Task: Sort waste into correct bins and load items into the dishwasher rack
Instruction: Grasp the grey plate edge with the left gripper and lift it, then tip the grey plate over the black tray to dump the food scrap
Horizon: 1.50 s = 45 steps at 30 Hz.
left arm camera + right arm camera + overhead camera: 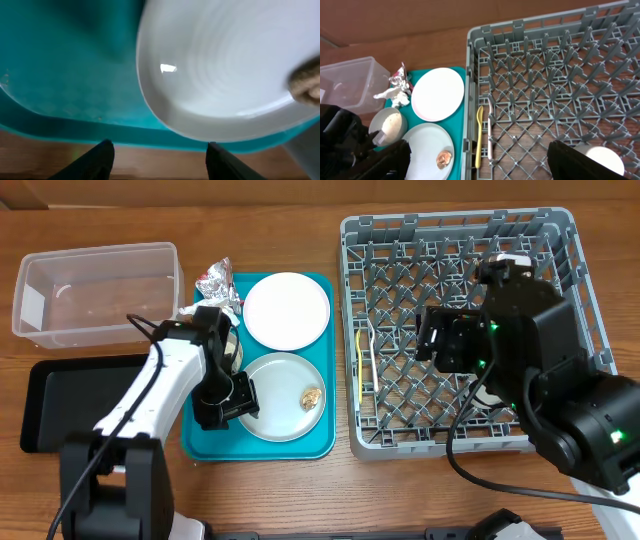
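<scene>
My left gripper (pixel 232 395) is open and empty, low over the left rim of the grey plate (pixel 280 405) on the teal tray. The left wrist view shows its fingers (pixel 157 155) spread before that plate (pixel 225 75). A brown scrap (pixel 311 396) lies on the plate. The white plate (pixel 287 310) lies behind it. The grey bowl (pixel 388 126) with pale grains sits left of the plates. The foil wrapper (pixel 215 280) lies at the tray's back left. My right gripper (pixel 440 335) is open and empty above the dishwasher rack (pixel 455 218). In the rack lie the yellow spoon (pixel 360 365), the fork (pixel 374 360) and the white cup (pixel 602 160).
The clear tub (pixel 95 290) stands at the back left, with the black tray (pixel 60 400) in front of it. The teal tray (pixel 320 435) lies between these bins and the rack. My left arm hides most of the bowl in the overhead view.
</scene>
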### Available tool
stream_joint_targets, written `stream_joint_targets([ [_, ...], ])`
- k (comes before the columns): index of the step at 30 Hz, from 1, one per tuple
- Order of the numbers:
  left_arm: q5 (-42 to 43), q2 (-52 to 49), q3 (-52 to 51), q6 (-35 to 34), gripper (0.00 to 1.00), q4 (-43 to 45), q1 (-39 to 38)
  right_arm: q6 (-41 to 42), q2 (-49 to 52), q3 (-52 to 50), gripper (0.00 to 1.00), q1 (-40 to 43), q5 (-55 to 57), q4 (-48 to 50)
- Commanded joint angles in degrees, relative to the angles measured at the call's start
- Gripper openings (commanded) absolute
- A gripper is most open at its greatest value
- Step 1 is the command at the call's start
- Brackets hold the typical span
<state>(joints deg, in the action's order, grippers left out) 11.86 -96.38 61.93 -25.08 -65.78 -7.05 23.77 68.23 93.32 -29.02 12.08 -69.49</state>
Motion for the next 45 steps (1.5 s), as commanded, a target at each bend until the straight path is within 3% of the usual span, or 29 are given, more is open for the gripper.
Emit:
stream_joint_targets([
  [1, -2.19, -2.71, -2.67, -3.3, 0.55, 3.96, -0.15, 0.31, -0.04, 0.5, 0.91, -0.15, 0.76, 0.17],
  [6, -4.7, -3.5, -5.99, -6.71, 0.49, 8.98, -0.17, 0.28, -0.04, 0.5, 0.9, -0.15, 0.81, 0.02],
  [9, -4.83, -3.48, -6.86, -7.13, 0.29, 9.62, -0.17, 0.28, -0.04, 0.5, 0.9, -0.15, 0.81, -0.2],
  [14, -7.02, -3.5, -7.08, -7.78, 0.04, 11.82, -0.17, 0.33, -0.04, 0.5, 0.88, -0.15, 0.76, -0.04],
  [22, -7.48, -0.83, -6.93, -7.43, 0.04, 6.12, -0.02, 0.28, -0.07, 0.5, 0.88, -0.15, 0.81, -0.24],
  [33, -7.85, 22.82, -6.8, -5.97, 0.04, -1.14, 1.68, 0.28, -0.07, 0.5, 0.88, -0.15, 0.79, 1.25],
  [40, -7.65, 35.98, -6.8, -3.13, 0.04, -6.69, 11.78, 0.28, -0.07, 0.5, 0.88, -0.15, 0.76, 1.25],
  [45, -5.49, 39.12, -6.8, 0.09, 0.04, -7.37, 27.98, 0.28, -0.07, 0.5, 0.88, -0.15, 0.76, 1.25],
])
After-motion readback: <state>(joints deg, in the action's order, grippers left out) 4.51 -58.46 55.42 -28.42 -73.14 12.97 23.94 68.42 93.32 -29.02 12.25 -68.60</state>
